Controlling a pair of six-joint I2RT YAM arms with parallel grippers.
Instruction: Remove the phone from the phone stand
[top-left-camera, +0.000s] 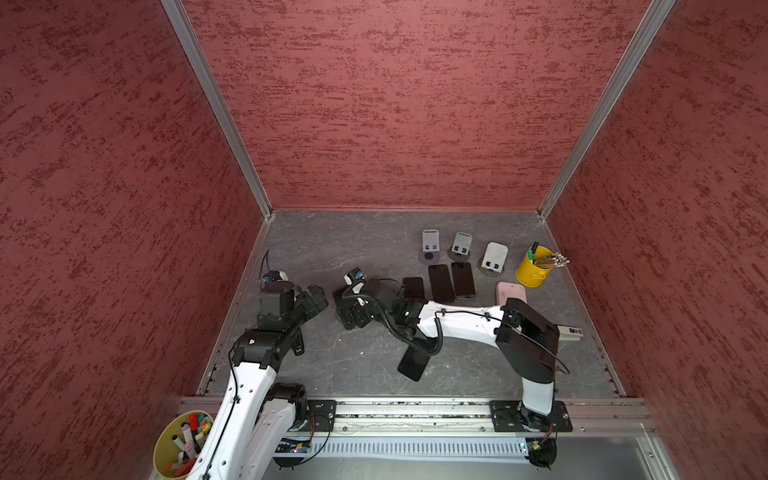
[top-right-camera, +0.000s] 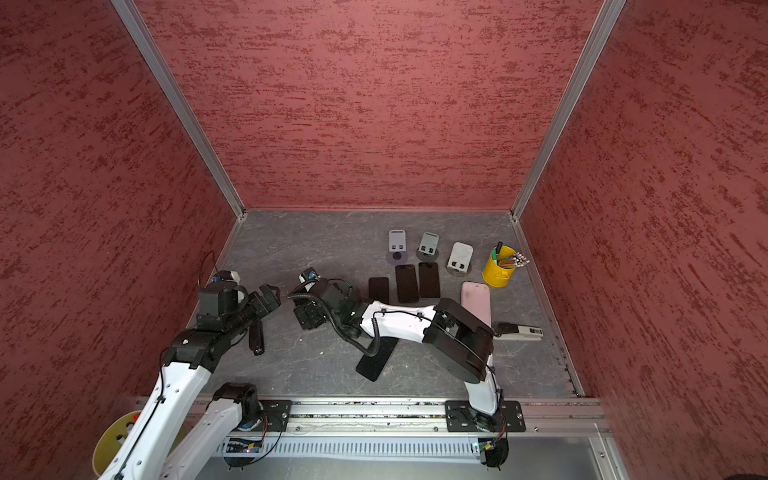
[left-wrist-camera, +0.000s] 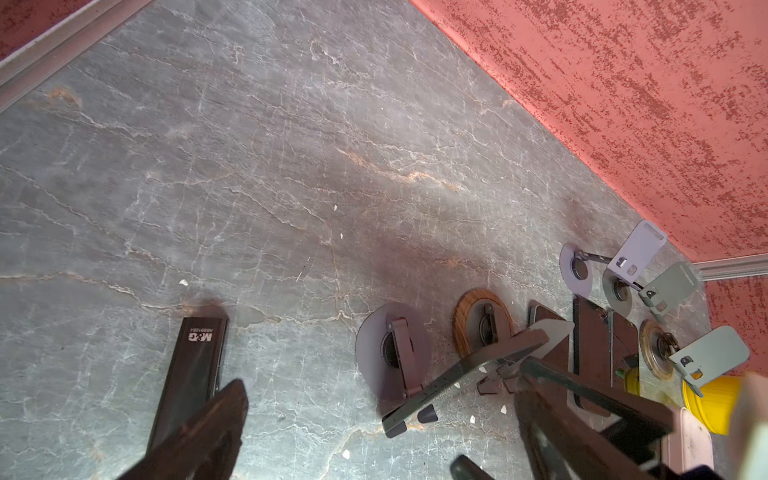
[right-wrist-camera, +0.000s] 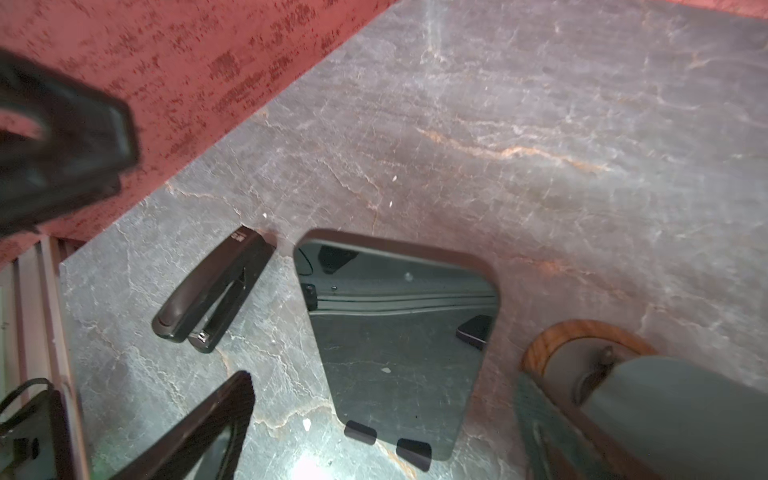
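both wide open and empty: my right gripper hovers close over the phone leaning on the phone stand, my left gripper hangs just beside that stand.

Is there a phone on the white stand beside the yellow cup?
No, the white stand beside the yellow cup is bare, and both of its small hooks are empty.

The left arm and right arm share 1 build: smooth white link shells with small dark dots, joined by boxy black housings. A ribbed black cable loops beside the right wrist's green light, and black bolted base plates carry both.
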